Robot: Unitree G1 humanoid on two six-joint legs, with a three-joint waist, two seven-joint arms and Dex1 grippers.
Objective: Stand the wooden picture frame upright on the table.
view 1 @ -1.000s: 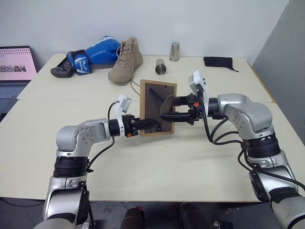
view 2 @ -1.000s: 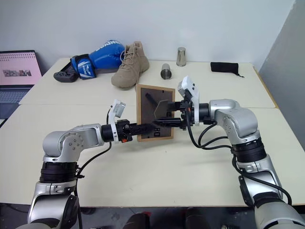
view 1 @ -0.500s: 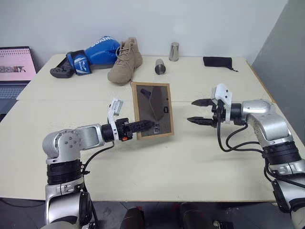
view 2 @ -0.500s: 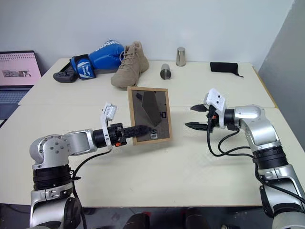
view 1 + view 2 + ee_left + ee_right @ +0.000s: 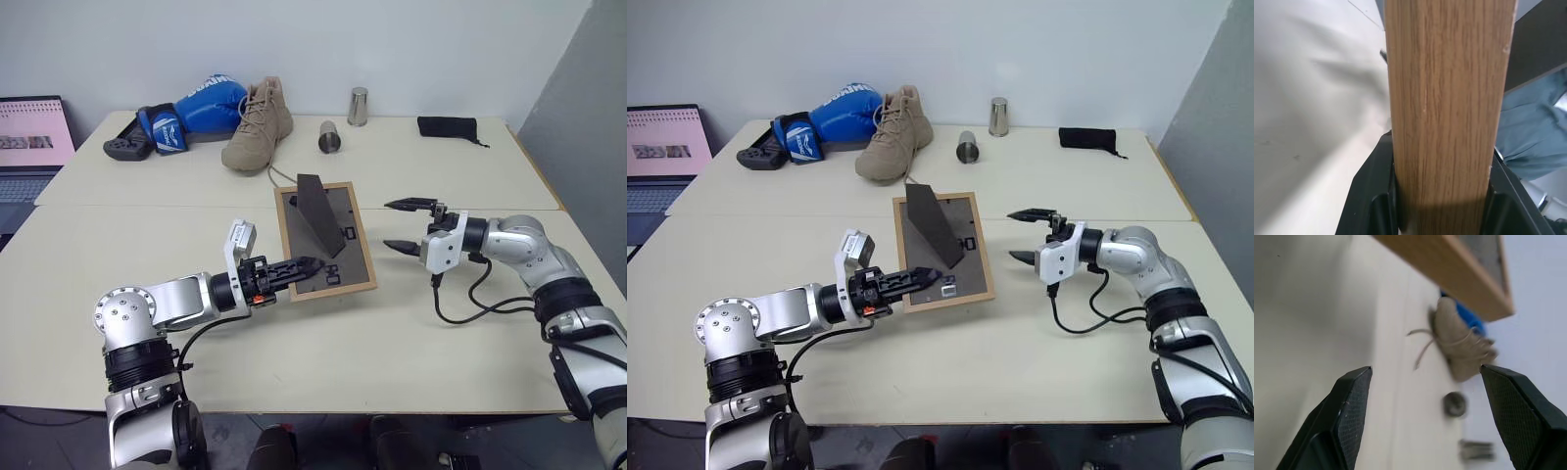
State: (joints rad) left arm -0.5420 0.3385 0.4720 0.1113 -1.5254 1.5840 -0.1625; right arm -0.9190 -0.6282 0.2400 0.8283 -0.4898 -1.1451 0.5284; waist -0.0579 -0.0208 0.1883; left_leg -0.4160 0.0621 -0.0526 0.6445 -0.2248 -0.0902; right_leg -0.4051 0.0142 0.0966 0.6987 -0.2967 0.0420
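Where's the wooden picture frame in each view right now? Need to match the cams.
Left eye view: wooden picture frame at centre, dark back up, prop raised, left hand clamped on its near edge.
Right eye view: centre, slightly left of middle.
Left wrist view: its wood edge runs up the middle between the fingers.
Right wrist view: a wood edge across the top.
Shared landmark: tan boot, also in the right wrist view.

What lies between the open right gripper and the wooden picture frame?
Bare table, in the left eye view: right gripper stands apart from the wooden picture frame.
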